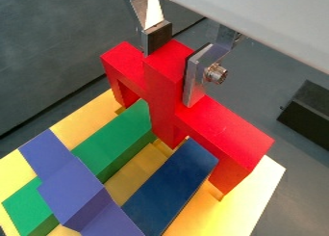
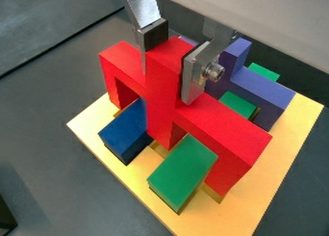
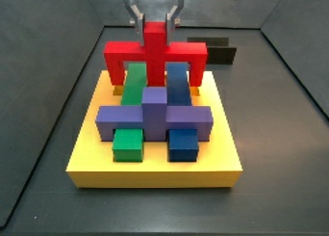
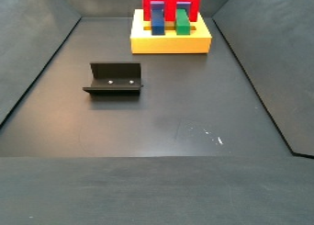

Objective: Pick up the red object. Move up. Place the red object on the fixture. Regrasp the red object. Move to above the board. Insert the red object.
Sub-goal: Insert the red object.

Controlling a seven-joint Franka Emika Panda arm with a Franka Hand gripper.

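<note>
Wrist views: claw (image 1: 180, 55) clamped on red object (image 1: 180, 110) held just above board (image 1: 276, 177); its lower legs visible beside green block (image 2: 187, 170), blue block (image 2: 126, 131); fixture (image 4: 113, 79) well apart.

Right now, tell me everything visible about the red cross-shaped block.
The bright red cross-shaped block looks like smooth, matte plastic: a central bar with short stubs. It is held upright just above one end of the thick yellow square board, stubs pointing down beside the green block and blue block. The gripper clamps its top bar between silver fingers. It is not yet seated.
</note>
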